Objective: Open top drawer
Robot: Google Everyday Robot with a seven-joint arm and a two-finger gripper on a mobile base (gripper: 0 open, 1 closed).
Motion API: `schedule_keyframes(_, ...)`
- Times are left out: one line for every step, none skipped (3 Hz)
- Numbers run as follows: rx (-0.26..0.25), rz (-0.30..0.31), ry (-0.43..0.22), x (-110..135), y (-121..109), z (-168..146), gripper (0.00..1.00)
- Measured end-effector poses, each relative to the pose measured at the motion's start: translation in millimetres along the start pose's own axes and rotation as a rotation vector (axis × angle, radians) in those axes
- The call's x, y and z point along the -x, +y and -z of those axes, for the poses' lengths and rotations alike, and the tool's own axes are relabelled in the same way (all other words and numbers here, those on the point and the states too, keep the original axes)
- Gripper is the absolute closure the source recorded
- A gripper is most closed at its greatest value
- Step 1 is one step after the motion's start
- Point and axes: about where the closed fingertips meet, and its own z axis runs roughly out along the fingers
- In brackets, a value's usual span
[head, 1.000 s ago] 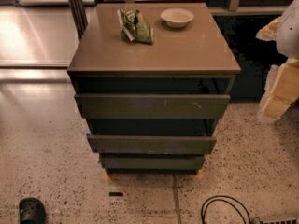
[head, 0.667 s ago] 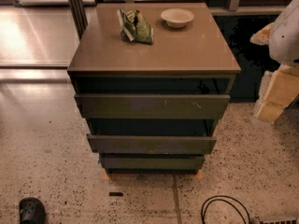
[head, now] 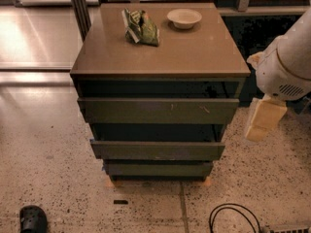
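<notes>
Drawers (head: 158, 150) number three; end effector (head: 263, 123) hangs right of top drawer (head: 158, 111), state unclear.

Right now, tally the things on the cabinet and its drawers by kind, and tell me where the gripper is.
Drawers: 3, including the top drawer
Bowl: 1
Snack bag: 1
Gripper: 1, right of the cabinet, apart from it
Total: 6

Matt top drawer (head: 158, 110), plastic claw (head: 262, 123) right
</notes>
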Motion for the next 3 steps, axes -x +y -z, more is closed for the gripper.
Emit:
schedule_keyframes(-0.015,-0.026,0.026,-8.6,-7.7,-44.0,0.00)
schedule_keyframes(0.054,-0.049,0.014,-13.5,-6.2,-89.0,0.00)
schedule_keyframes(0.054,-0.049,0.014,-13.5,-6.2,-89.1,0.00)
